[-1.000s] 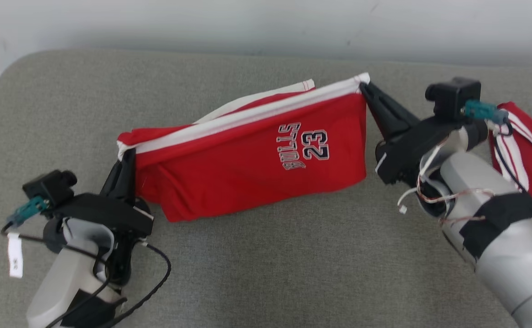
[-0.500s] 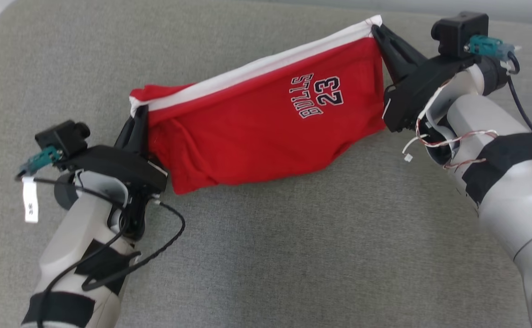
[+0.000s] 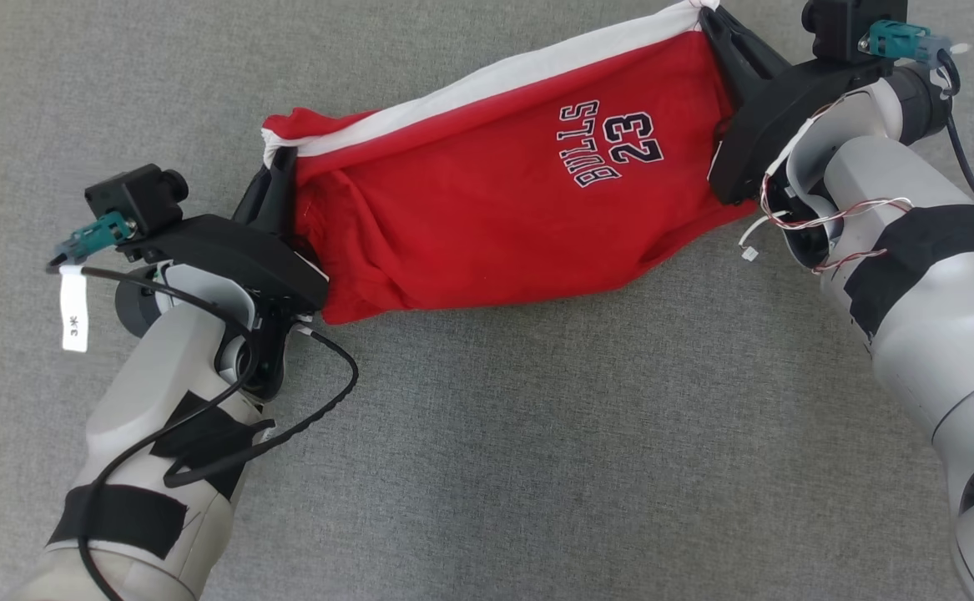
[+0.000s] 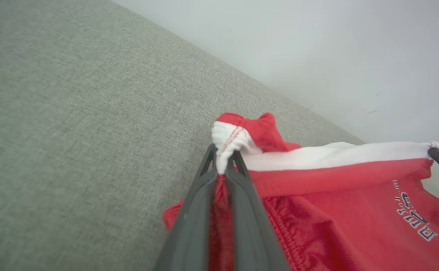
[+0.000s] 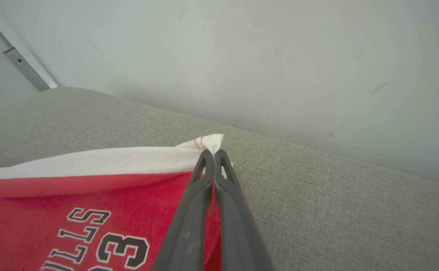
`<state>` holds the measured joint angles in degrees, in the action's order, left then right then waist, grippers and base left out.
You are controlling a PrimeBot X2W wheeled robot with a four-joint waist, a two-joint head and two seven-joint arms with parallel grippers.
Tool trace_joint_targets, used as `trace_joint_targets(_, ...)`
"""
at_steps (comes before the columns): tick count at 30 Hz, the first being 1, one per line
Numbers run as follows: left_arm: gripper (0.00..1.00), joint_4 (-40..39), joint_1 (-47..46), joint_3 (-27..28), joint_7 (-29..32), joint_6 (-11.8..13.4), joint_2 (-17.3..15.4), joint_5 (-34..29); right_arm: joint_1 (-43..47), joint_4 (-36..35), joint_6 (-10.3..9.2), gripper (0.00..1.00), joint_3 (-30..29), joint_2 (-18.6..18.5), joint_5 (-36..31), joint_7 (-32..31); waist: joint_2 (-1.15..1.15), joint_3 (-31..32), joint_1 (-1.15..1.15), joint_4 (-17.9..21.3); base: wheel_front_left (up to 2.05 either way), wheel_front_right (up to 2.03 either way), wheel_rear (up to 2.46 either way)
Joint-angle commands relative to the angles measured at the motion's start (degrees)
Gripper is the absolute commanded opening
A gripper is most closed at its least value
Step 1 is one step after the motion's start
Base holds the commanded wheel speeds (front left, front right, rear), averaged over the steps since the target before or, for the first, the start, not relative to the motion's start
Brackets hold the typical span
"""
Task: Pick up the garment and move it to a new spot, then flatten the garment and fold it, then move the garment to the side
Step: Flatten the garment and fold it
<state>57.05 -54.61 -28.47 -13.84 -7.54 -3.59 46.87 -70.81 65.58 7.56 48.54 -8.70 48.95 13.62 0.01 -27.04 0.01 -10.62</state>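
The garment [image 3: 487,192] is a pair of red shorts with a white side stripe and "BULLS 23" printed on it. It hangs stretched between both grippers above the grey cushion. My left gripper [image 3: 280,163] is shut on the stripe's left corner, seen bunched at the fingertips in the left wrist view [image 4: 224,156]. My right gripper [image 3: 710,15] is shut on the right corner near the top edge of the head view, and the white tip pokes past its closed fingers [image 5: 212,155]. The lower edge sags toward the cushion.
The grey upholstered surface [image 3: 487,467] spreads under and in front of the shorts. A pale wall [image 5: 242,56] rises behind its far edge. A loose black cable [image 3: 320,401] loops off my left wrist.
The head camera has tilted down, so the wall and the second red garment at the right left the picture. Both grippers keep their hold, and the shorts stay taut between them.
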Motion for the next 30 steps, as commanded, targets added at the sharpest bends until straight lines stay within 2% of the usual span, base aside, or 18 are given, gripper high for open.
trace_joint_targets(1,0.0,0.4,-0.8,-0.4,-0.4,0.2,-0.1,0.5,-0.8,0.9,-0.16,0.0,-0.1,0.3,0.9,0.3,-0.01,-0.5,-0.01,-0.2,0.0,0.0,0.0)
trace_joint_targets(7,0.0,0.8,-1.4,-3.1,-0.8,0.2,0.1,1.9,-1.5,2.5,-0.16,0.0,1.4,0.9,1.0,0.9,-0.01,-1.1,-0.01,-0.4,0.0,0.0,0.0)
trace_joint_targets(8,0.31,0.7,-1.4,-3.5,-0.8,0.1,0.2,2.1,-1.6,2.7,-0.16,0.0,1.7,1.0,1.1,1.0,-0.01,-1.1,-0.01,-0.5,0.0,0.0,0.0)
trace_joint_targets(10,0.38,0.9,-1.4,-4.2,-0.9,0.1,0.2,2.5,-1.3,3.6,-0.16,0.0,1.9,1.2,1.5,0.6,-0.01,-1.0,-0.01,-0.5,0.0,0.0,0.0)
trace_joint_targets(11,0.84,1.1,-1.7,-4.5,-1.1,0.1,-0.2,2.8,-1.4,4.0,-0.15,0.35,2.4,1.4,1.7,0.1,-0.01,-0.9,-0.01,-0.4,0.0,0.0,0.0)
trace_joint_targets(12,1.0,1.2,-1.8,-4.7,-1.2,0.1,-0.3,2.9,-1.7,4.2,-0.16,0.89,2.6,1.3,1.6,0.3,-0.01,-0.9,-0.01,-0.3,0.0,0.0,0.0)
trace_joint_targets(13,1.0,1.3,-1.9,-4.8,-1.3,0.1,-0.4,3.0,-1.7,4.4,-0.16,1.0,2.6,1.3,1.8,0.4,-0.01,-0.8,-0.01,-0.3,0.0,0.0,0.0)
trace_joint_targets(22,1.0,-0.5,0.0,-3.5,-1.4,0.1,-1.5,1.1,0.8,4.1,-0.15,1.0,3.3,0.4,3.8,1.0,-0.01,1.6,-0.01,0.2,0.0,0.0,0.0)
trace_joint_targets(30,1.0,-7.9,7.2,3.0,-1.4,0.6,-2.3,-4.8,5.8,0.2,-0.15,1.0,2.8,-1.9,5.8,1.7,-0.01,6.9,-0.01,0.7,0.0,0.0,0.0)
